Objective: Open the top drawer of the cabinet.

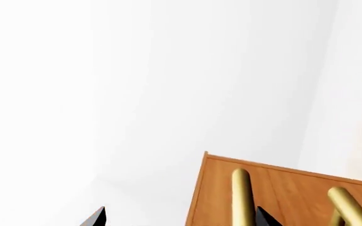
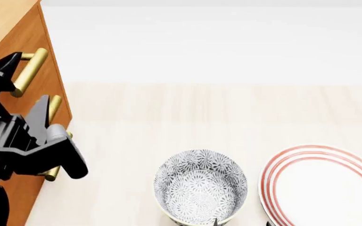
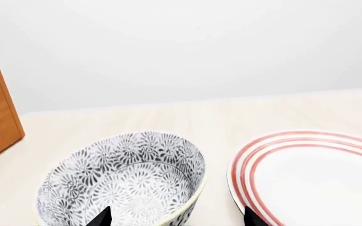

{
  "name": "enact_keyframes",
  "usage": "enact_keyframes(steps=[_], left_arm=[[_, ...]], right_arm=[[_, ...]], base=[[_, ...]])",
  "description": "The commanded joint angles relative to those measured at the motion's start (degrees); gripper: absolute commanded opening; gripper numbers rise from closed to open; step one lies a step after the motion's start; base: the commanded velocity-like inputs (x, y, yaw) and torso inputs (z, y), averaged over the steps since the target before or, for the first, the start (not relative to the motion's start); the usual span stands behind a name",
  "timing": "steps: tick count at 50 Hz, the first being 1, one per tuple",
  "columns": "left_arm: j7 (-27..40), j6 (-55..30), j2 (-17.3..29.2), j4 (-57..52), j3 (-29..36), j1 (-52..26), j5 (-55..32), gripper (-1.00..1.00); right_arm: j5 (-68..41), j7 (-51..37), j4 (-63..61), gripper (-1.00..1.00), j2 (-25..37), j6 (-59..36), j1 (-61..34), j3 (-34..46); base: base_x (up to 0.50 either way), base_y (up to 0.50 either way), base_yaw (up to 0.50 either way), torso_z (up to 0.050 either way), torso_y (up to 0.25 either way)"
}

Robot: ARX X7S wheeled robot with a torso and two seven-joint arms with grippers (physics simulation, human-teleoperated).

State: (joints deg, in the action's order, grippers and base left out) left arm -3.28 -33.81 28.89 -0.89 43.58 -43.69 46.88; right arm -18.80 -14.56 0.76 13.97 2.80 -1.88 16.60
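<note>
Currently the left gripper (image 2: 24, 77) is sitting with its fingers spread and empty, straddling the brass handle (image 2: 30, 71) of the top drawer (image 2: 39, 87) at ten o'clock in the head view. That bar is running lengthwise across the cabinet (image 2: 2, 19) front; the left arm is nearer.
</note>
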Motion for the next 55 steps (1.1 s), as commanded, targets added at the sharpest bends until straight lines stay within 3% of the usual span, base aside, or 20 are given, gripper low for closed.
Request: enact_keyframes(steps=[1,55], left_arm=[[-1.03,1.55,-0.88,3.05,-0.94,-0.98,0.91,1.00],[3.17,6.01,-3.13,17.78,-0.35,-4.43,-2.14,1.00]], right_arm=[[0.97,1.08,0.12,1.00,-0.95,0.10,0.02,-1.00],[-0.39,0.18,0.53,1.00,-0.26,-0.44,-0.48,0.11]], base=[[0.00,0.00,0.00,0.000,0.000],[0.00,0.00,0.00,0.000,0.000]])
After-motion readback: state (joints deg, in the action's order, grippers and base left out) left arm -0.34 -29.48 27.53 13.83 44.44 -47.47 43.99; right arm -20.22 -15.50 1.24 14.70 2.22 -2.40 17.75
